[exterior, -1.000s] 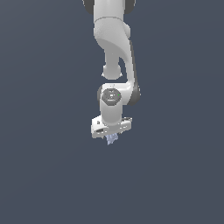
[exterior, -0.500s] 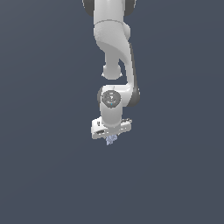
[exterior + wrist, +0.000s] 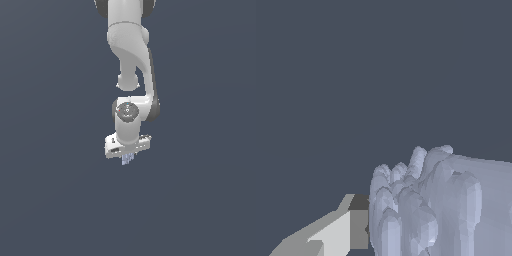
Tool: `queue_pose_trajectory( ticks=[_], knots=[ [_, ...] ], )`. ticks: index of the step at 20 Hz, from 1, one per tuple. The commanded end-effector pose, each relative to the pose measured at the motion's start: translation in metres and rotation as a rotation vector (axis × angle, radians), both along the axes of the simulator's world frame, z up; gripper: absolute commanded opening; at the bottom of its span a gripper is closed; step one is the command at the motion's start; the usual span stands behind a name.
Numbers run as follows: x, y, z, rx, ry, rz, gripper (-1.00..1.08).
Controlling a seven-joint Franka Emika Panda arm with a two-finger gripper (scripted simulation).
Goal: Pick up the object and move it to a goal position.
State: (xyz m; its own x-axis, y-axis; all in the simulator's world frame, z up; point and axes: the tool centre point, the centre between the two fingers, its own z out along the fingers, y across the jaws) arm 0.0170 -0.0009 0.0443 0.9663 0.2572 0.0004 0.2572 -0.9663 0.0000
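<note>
The white arm hangs down in the middle of the exterior view, and its gripper (image 3: pixel 128 159) points downward. The pale lavender-blue spiky object (image 3: pixel 128 159) sticks out just below the gripper's hand, between the fingers. In the wrist view the object (image 3: pixel 431 205) fills the near field as a jagged lump, pressed against one grey-white finger (image 3: pixel 336 232). The other finger is hidden behind the object. The gripper is shut on the object and holds it above the plain dark floor.
A plain dark grey-blue surface (image 3: pixel 50 200) lies all around the arm. No other object or marker shows in either view.
The gripper with the object has stayed at about the same height over the last second. The grip has not changed.
</note>
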Motion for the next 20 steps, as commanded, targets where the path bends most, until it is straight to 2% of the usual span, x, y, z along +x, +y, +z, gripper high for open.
queue_pose_trajectory(
  ticks=[1, 20],
  knots=[
    [-0.003, 0.003, 0.003, 0.0, -0.001, 0.0, -1.0],
    [-0.065, 0.054, 0.069, -0.001, 0.0, 0.0, -1.0]
  ],
)
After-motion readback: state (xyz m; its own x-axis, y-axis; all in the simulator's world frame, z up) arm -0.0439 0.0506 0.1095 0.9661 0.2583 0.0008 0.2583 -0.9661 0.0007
